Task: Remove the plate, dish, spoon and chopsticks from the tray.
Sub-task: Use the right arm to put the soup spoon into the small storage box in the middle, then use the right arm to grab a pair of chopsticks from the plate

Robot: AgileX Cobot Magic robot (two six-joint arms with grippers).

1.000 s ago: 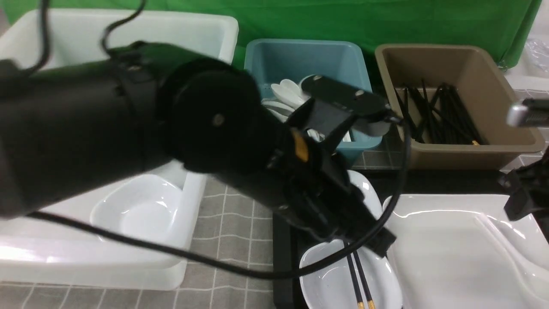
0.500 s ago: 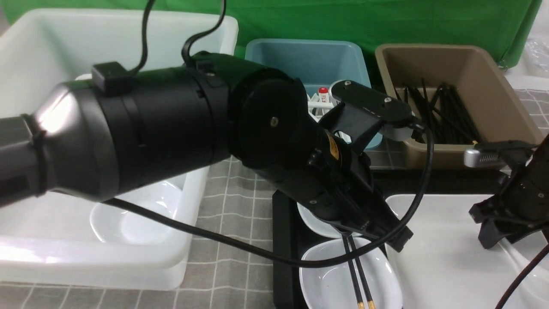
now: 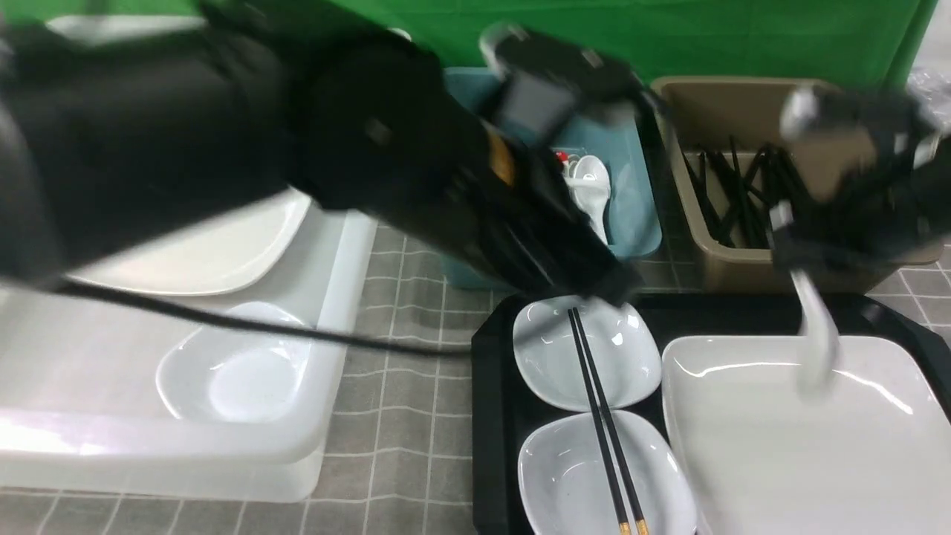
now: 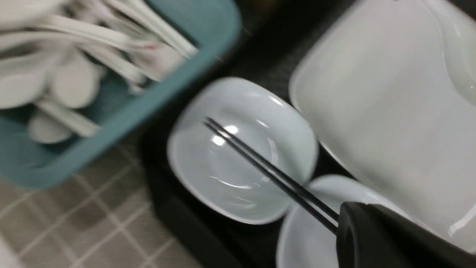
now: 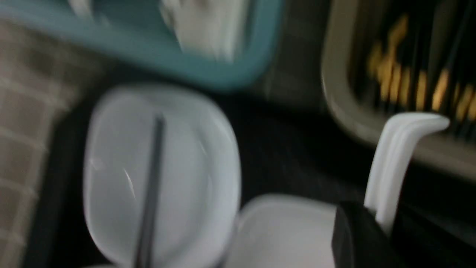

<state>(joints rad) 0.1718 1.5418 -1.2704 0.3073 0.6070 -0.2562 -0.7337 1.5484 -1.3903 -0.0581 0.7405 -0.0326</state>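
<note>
The right arm (image 3: pixel 854 171) hangs blurred over the far right of the tray (image 3: pixel 490 386). The right jaws are closed on the spoon (image 3: pixel 816 349), which hangs from them over the plate (image 3: pixel 802 446). The blur hides whether its low end touches. The right wrist camera adds one thing: a white end of the spoon sticks out past a black finger (image 5: pixel 357 238), with the brown bin (image 5: pixel 346 123) of gold-tipped sticks behind.

The left arm (image 3: pixel 223 134) fills much of the front view. The left jaws are closed, high above the chopsticks (image 3: pixel 603 423). These lie across the far dish (image 3: pixel 546 357) and the near dish (image 3: pixel 565 475) on the tray's left side. From the left wrist, the sticks cross the far dish and pass behind a black finger (image 4: pixel 375 238). They are not gripped. That camera also looks into the teal bin (image 4: pixel 208 56), heaped with white spoons.

Only the front view takes in the white tub (image 3: pixel 349 245) on the left of the tabletop.

A small yellow label (image 3: pixel 501 160) on the left arm is too blurred to read.
</note>
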